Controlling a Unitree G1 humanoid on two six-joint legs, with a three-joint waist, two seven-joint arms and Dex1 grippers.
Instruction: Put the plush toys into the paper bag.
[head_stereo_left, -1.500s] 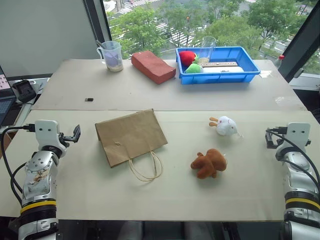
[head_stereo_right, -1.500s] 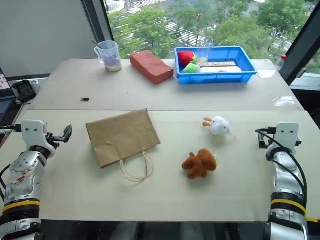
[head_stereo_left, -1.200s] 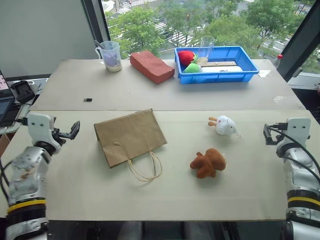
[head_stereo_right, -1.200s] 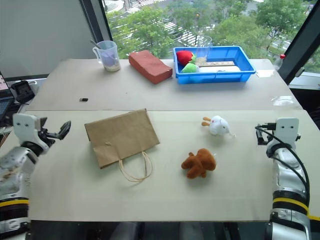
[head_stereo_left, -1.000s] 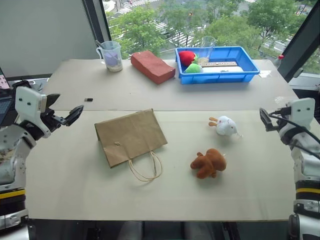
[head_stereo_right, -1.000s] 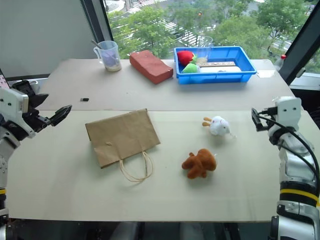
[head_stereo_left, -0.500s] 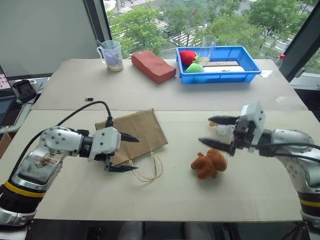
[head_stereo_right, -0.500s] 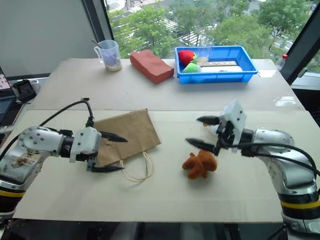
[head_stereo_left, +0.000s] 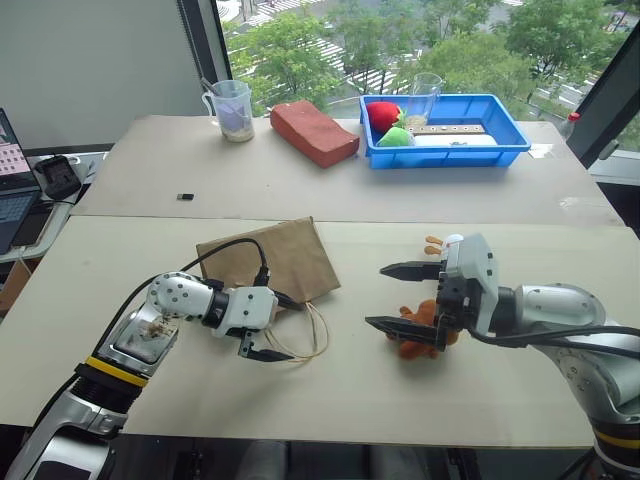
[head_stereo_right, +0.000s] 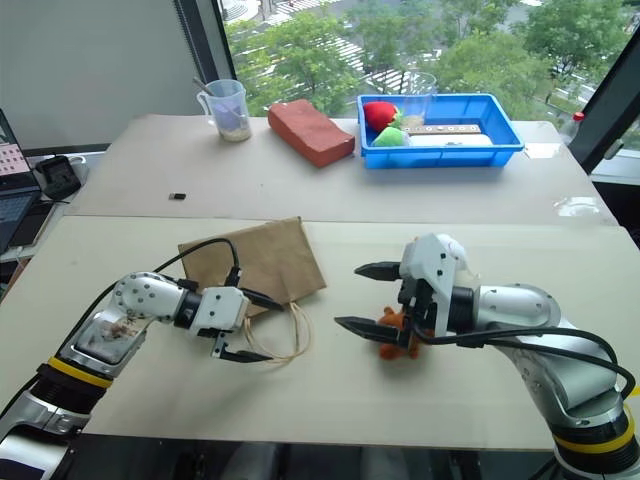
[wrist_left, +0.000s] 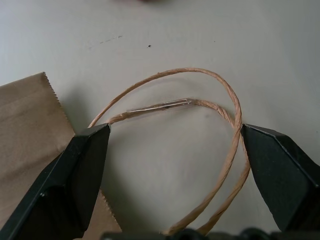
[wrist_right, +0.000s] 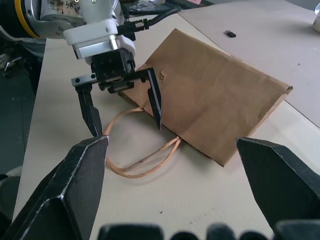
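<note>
Jaws spread, paper bag (head_stereo_left: 268, 262) lies flat.

Paper bag (head_stereo_left: 268, 263) lay flat on the bench (head_stereo_left: 330, 390), cord handles (head_stereo_left: 300, 335) toward the robot. Plush toys sat to its right: brown animal (head_stereo_left: 422, 330) in front, bunny (head_stereo_left: 441, 243) behind.

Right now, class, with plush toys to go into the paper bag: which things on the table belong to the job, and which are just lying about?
Job: paper bag; brown plush toy; white bunny toy.

Lying about: brick-shaped block; blue tray with red and green toys; measuring jug.
</note>
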